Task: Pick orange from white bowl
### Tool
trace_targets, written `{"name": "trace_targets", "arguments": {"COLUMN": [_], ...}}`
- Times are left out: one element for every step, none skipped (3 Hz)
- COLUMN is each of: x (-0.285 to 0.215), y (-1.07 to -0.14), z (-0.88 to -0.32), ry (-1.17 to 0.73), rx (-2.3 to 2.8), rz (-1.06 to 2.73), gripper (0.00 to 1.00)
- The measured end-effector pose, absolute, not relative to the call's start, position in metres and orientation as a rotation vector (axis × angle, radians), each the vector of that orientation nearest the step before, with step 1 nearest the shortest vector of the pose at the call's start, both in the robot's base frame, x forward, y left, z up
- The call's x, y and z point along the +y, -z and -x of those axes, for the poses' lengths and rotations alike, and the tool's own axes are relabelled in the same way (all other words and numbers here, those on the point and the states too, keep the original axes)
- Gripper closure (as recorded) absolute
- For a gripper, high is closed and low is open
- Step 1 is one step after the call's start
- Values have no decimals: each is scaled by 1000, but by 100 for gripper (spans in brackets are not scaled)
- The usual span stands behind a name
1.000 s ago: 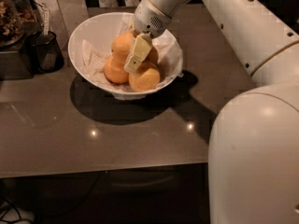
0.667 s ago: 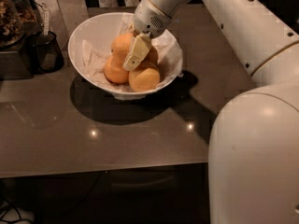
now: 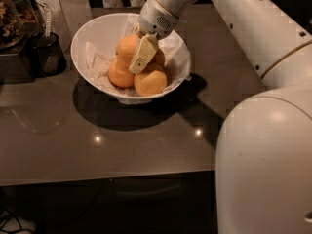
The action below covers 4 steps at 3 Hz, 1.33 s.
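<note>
The white bowl (image 3: 90,35), lined with crumpled white paper, stands on the dark table and holds several orange fruits. The deep-orange orange (image 3: 119,75) lies at the bowl's front left. A paler yellowish fruit (image 3: 150,82) lies to its right. Another orange fruit (image 3: 126,46) sits on top behind them. My gripper (image 3: 140,57) reaches down into the bowl from the upper right. Its cream-coloured tip lies in the middle of the pile, against the top fruit and just right of the orange. The pile hides the gripper's far side.
A small black cup (image 3: 48,52) stands left of the bowl, next to a dark container (image 3: 12,21) at the far left. My white arm (image 3: 253,28) crosses the right side. The table's front edge (image 3: 107,177) runs below.
The gripper has closed inside the bowl. The fruits and the bowl have stayed in place.
</note>
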<state>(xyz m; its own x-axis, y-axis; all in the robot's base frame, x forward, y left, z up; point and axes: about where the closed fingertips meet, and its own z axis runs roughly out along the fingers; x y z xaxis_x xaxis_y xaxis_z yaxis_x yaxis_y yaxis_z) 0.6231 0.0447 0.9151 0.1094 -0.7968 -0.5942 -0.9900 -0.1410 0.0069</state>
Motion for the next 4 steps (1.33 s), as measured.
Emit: {"name": "trace_targets", "arguments": {"x": [42, 30, 24, 17], "y": [-950, -993, -1026, -1039], "z": [-604, -562, -509, -465], "ry": [-615, -606, -600, -594], "rx": [1649, 1542, 1419, 1344], "rz": [1987, 1908, 1797, 1668], "gripper": [100, 100, 100, 100]}}
